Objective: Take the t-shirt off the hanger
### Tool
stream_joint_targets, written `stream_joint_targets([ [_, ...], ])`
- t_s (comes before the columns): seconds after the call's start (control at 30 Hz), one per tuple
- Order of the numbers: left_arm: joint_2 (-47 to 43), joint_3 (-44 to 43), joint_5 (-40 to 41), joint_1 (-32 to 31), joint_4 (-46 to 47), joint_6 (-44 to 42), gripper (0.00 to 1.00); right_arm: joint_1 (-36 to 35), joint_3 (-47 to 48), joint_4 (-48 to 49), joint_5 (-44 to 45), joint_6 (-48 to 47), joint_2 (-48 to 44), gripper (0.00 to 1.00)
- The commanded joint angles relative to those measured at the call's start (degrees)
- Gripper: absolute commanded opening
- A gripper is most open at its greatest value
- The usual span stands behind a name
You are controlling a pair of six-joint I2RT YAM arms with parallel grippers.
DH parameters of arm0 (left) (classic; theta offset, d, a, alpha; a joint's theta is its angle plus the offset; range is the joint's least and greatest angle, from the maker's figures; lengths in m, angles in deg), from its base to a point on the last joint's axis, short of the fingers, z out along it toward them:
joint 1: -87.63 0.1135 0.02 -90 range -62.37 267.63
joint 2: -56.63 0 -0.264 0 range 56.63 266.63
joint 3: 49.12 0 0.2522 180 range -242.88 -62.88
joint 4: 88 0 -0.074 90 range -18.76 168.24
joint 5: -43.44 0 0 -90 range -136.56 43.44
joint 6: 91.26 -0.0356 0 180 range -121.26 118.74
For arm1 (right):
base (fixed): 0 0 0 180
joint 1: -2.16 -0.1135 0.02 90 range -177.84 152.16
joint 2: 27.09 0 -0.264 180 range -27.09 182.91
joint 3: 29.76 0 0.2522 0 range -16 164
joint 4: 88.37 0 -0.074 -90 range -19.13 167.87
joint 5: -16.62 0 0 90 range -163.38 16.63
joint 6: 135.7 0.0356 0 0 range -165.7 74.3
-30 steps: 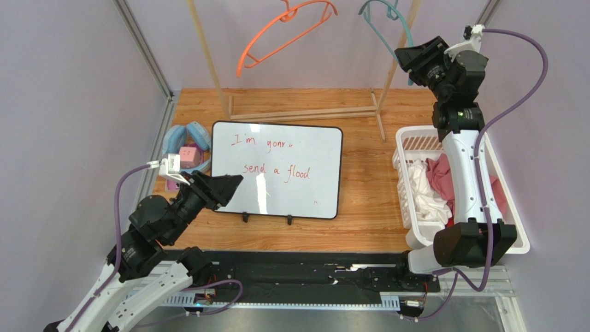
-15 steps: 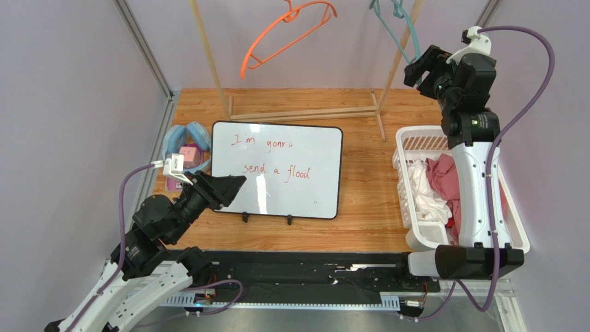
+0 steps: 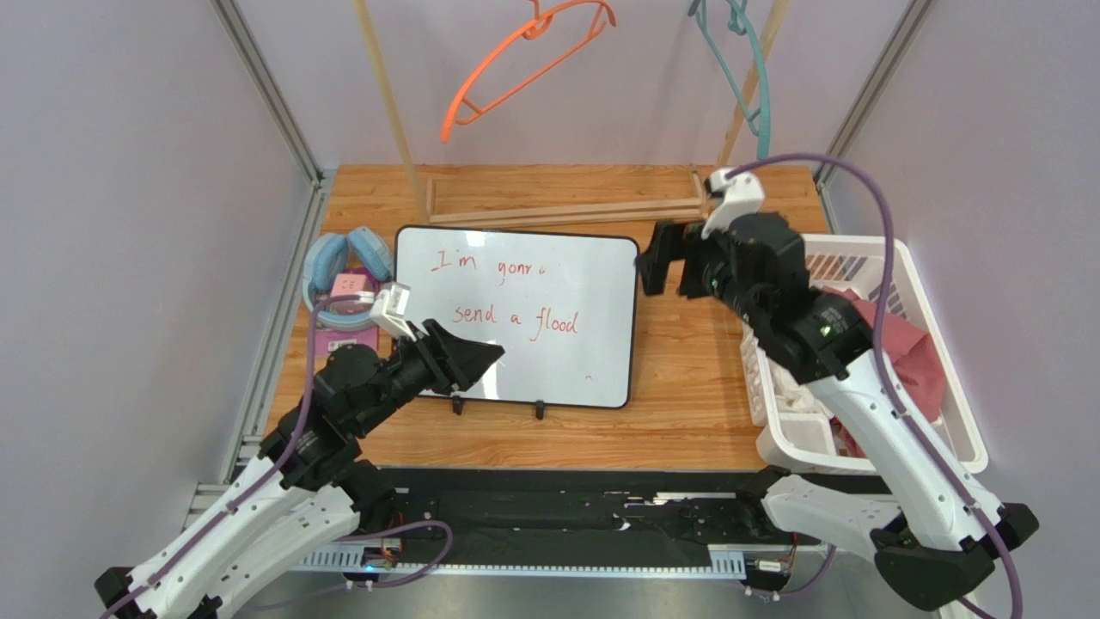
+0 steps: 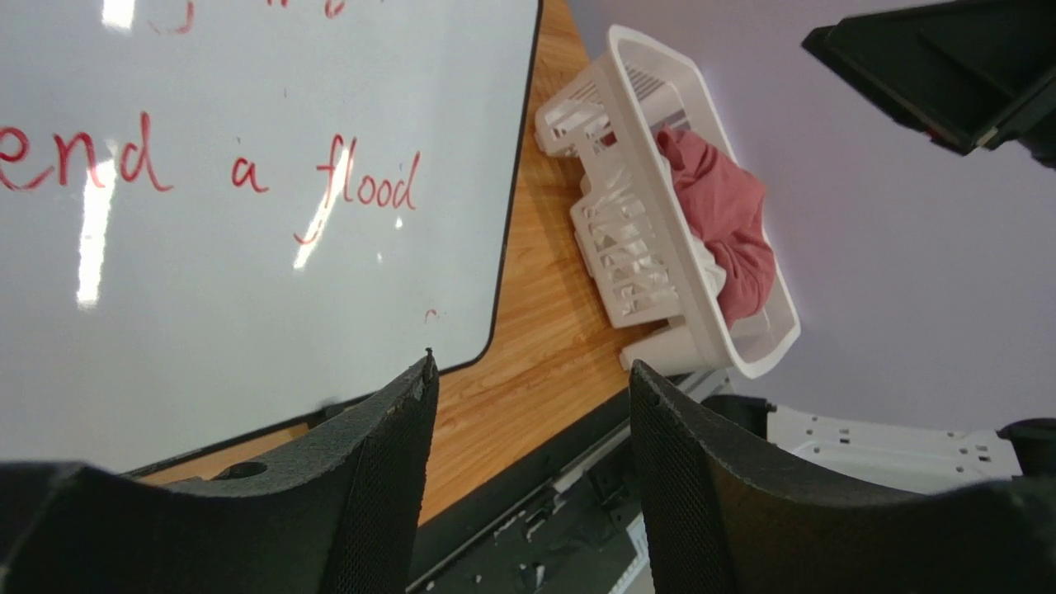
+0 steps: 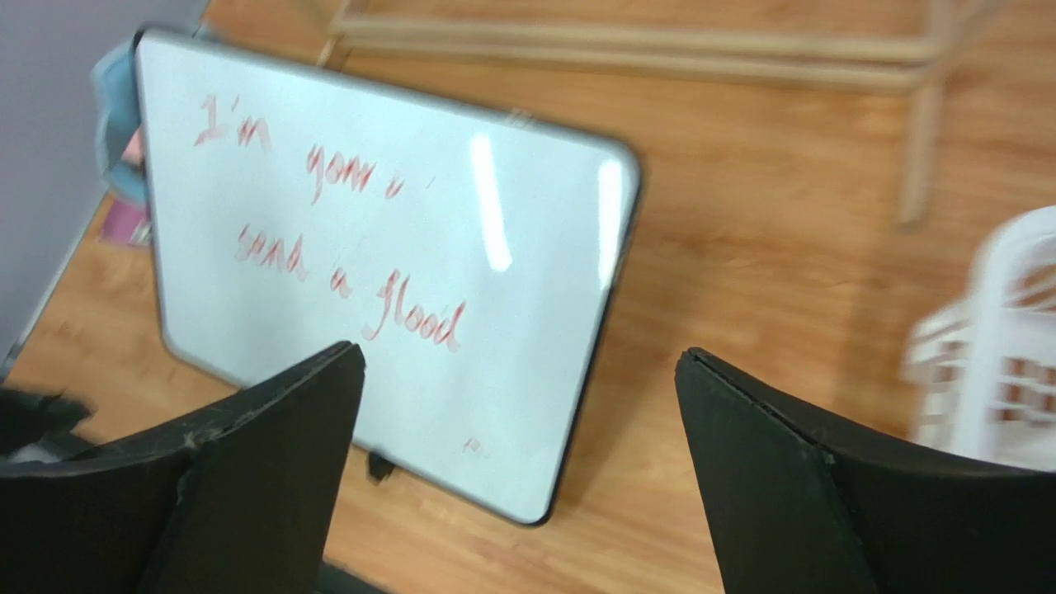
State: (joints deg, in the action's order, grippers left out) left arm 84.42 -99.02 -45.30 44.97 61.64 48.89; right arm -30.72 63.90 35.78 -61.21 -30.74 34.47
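An orange hanger (image 3: 523, 65) and a teal hanger (image 3: 752, 71) hang bare on the wooden rack at the back. No shirt is on either one. A red garment (image 3: 908, 351) lies in the white basket (image 3: 958, 387) at the right, and it also shows in the left wrist view (image 4: 725, 217). My right gripper (image 3: 661, 274) is open and empty above the table, beside the whiteboard's right edge. My left gripper (image 3: 480, 357) is open and empty over the whiteboard's lower left corner.
A whiteboard (image 3: 517, 310) with red writing lies mid-table and also shows in the right wrist view (image 5: 409, 248). Blue headphones (image 3: 349, 255) and a pink item (image 3: 346, 289) lie at its left. The rack's wooden base (image 3: 568, 206) crosses the back.
My right arm has swung down from beside the teal hanger to well above the table by the whiteboard. My left arm has moved a little right. The teal hanger has shifted.
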Motion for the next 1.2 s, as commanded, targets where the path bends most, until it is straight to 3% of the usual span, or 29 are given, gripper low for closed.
stream_joint_targets([
  [0.0, 0.2, 4.0, -9.9, -0.1, 6.2, 1.8, 0.63, -4.4, -19.3, 17.3, -18.4, 10.8, -6.9, 1.0],
  [0.03, -1.1, 7.6, -11.4, -0.1, 9.4, 2.5, 0.63, -4.9, -28.1, 25.9, -23.4, 12.8, -9.4, 1.0],
  [0.13, -5.3, 17.6, -15.7, -0.1, 20.1, 5.9, 0.64, -7.2, -38.9, 38.7, -27.4, 20.3, -13.1, 1.0],
  [0.27, -12.7, 30.3, -20.9, -0.1, 32.6, 9.4, 0.64, -11.4, -55.1, 46.6, -22.2, 26.2, -17.7, 1.0],
  [0.43, -23.8, 35.7, -24.2, -0.1, 25.6, 7.1, 0.65, -15.1, -76.5, 66.5, -12.4, 34.1, -32.8, 1.0],
  [0.5, -27.2, 37.9, -25.2, -0.1, 22.1, 7.3, 0.65, -15.2, -84.6, 68.8, -10.0, 36.7, -43.1, 1.0],
  [0.6, -34.7, 37.8, -25.3, -0.1, 16.9, 5.3, 0.65, -15.3, -85.3, 54.1, -5.3, 37.4, -59.8, 1.0],
  [0.63, -34.4, 37.5, -25.7, -0.1, 17.4, 4.6, 0.65, -15.3, -84.7, 45.3, -2.9, 37.2, -63.8, 1.0],
  [0.67, -33.4, 37.7, -26.0, -0.1, 18.5, 4.7, 0.65, -15.3, -84.7, 43.7, -2.2, 37.6, -65.6, 1.0],
  [0.83, -31.4, 37.8, -24.4, -0.1, 18.2, 4.3, 0.65, -15.4, -84.6, 39.6, 3.2, 44.1, -55.9, 1.0],
  [0.93, -32.0, 37.7, -21.8, -0.1, 14.4, 2.7, 0.65, -15.4, -84.6, 38.0, 1.5, 42.8, -54.1, 1.0],
  [1.17, -30.4, 37.7, -17.6, -0.2, 14.1, 1.7, 0.65, -15.4, -84.5, 31.3, 0.1, 40.8, -60.0, 1.0],
])
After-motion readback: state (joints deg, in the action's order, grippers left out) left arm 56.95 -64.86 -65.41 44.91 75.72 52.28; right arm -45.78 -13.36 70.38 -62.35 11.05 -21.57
